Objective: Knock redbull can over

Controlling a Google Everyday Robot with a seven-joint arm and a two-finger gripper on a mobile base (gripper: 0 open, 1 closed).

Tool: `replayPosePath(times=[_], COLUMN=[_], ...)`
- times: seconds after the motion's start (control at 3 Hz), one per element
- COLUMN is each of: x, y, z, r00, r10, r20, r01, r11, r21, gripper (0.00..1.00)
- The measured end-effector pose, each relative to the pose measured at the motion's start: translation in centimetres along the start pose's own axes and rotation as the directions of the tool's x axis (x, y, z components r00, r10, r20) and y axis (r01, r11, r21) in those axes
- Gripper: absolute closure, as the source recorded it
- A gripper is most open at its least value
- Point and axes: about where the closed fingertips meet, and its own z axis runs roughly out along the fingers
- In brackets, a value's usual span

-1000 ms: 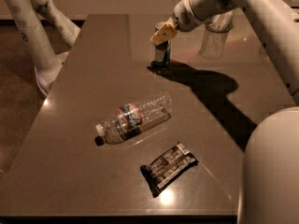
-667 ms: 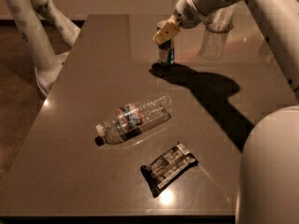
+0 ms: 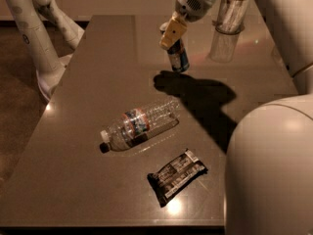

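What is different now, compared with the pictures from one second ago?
The pincer, at the top of the redbull can, shifted slightly right with it, and the can now looks tilted. The water bottle, snack bar and glass stayed in place.

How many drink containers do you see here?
3. The can is far back, just below the gripper; the plastic bottle lies mid-table; the glass is far right. None seems hidden.

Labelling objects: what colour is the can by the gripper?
The redbull can is blue and silver, seen in the camera view; the gripper is at its top.
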Motion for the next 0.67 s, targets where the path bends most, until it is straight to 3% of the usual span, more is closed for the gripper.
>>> replayPosePath(times=[0.33,0.67], x=[-0.2,-0.4], y=[1.9,3.4], z=[0.0,0.9], r00=[0.99,0.97], r10=[-0.104,-0.194], r20=[-0.093,-0.147], r01=[0.101,0.185], r11=[0.9943,0.9802], r21=[-0.033,-0.07], gripper=[1.0,1.0])
